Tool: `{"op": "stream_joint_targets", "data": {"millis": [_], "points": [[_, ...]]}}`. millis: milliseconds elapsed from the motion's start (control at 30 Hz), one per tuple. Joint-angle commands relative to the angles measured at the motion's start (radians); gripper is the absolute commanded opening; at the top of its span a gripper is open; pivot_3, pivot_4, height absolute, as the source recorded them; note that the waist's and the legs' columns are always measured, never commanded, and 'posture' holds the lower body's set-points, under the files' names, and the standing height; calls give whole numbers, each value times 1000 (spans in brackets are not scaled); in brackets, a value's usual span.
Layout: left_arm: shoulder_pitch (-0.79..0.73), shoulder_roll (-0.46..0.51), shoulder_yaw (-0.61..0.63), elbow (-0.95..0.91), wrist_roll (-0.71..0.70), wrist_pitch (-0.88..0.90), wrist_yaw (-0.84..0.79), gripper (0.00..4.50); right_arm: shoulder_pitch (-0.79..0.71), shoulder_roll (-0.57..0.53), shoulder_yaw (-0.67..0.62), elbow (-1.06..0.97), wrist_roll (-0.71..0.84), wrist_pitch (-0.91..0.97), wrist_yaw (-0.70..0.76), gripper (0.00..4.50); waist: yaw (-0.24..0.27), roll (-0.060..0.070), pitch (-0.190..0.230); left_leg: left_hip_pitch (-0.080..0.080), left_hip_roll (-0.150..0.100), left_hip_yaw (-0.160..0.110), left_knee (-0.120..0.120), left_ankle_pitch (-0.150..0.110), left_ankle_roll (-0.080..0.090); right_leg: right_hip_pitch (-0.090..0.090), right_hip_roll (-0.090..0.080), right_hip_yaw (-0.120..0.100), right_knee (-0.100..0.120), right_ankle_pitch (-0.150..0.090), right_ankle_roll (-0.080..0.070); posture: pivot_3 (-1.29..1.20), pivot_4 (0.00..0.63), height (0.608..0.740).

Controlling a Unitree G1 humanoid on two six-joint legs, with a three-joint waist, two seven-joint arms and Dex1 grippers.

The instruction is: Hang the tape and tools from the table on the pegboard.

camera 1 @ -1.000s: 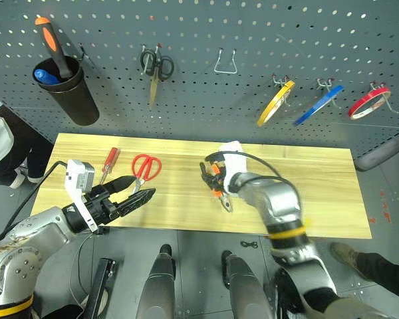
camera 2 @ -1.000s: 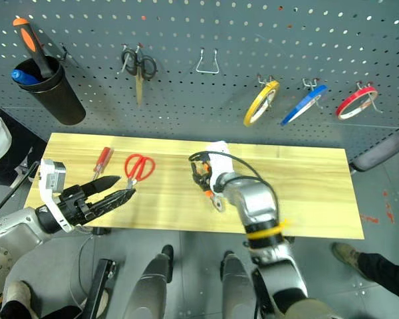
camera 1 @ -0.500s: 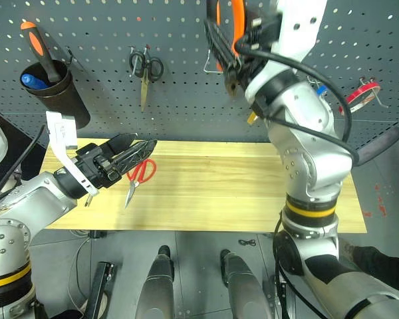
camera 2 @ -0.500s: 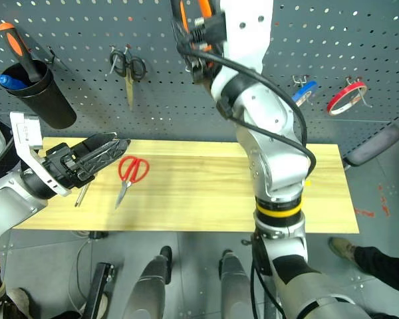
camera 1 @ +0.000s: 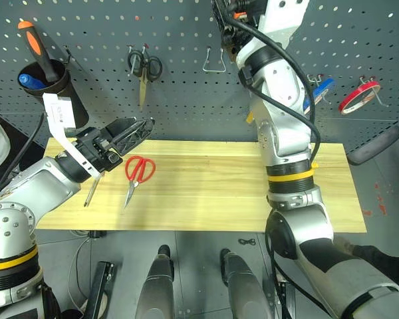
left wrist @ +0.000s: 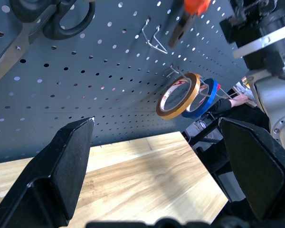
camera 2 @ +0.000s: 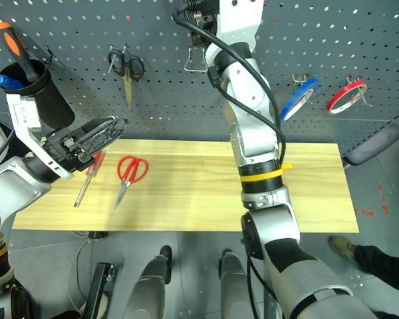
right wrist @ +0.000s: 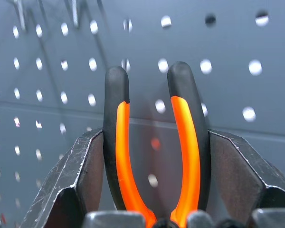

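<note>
Already the blue tape [camera 1: 317, 92] hangs on the pegboard [camera 1: 186, 80], between the yellow roll [left wrist: 178, 96] and the red roll [camera 1: 358, 97], so that part looks done. The right gripper [right wrist: 154, 156] is raised in front of the board with its fingers clamped on the orange-and-black pliers [right wrist: 152, 137], handles pointing at the holes, near the empty wire hook [camera 1: 215, 61]; hanging them appears to be the step in hand. The left gripper [camera 1: 123, 136] hovers wide apart and empty over the left part of the counter [camera 1: 206, 193]. Beneath it the red-handled scissors [camera 1: 137, 174] and, just beside them, the screwdriver [camera 2: 86, 181] lie flat on the wood. By my reckoning, one of four items is up, one is in transit and two remain to be picked up.
</note>
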Motion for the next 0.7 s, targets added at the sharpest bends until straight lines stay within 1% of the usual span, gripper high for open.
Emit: {"op": "stream_joint_targets", "data": {"millis": [33,167,267,467,700], "points": [[-27,8,23,-7,-22,-24,3,4500,-56,21,-19,-5,34,-63,-4,2950,3,0,0,0,0,0,0,0,0,0,0,0,0,0,0,67,386,740],[-58,-2,21,2,-41,-31,22,4500,-59,47,-26,18,54,-67,-13,2950,6,0,0,0,0,0,0,0,0,0,0,0,0,0,0,68,385,740],[-58,12,14,2,-27,-21,9,4500,-54,63,-36,52,60,-72,-28,2950,5,0,0,0,0,0,0,0,0,0,0,0,0,0,0,73,388,740],[-61,17,12,3,-26,-18,9,4500,-30,56,-32,116,42,-104,-39,2950,6,0,0,0,0,0,1,2,0,0,0,0,2,1,-1,77,386,740],[-53,17,10,8,-12,-19,-2,4500,31,67,-17,133,40,-37,-47,2950,6,0,0,0,0,0,1,6,-2,0,0,0,2,4,-1,74,385,740]]}}
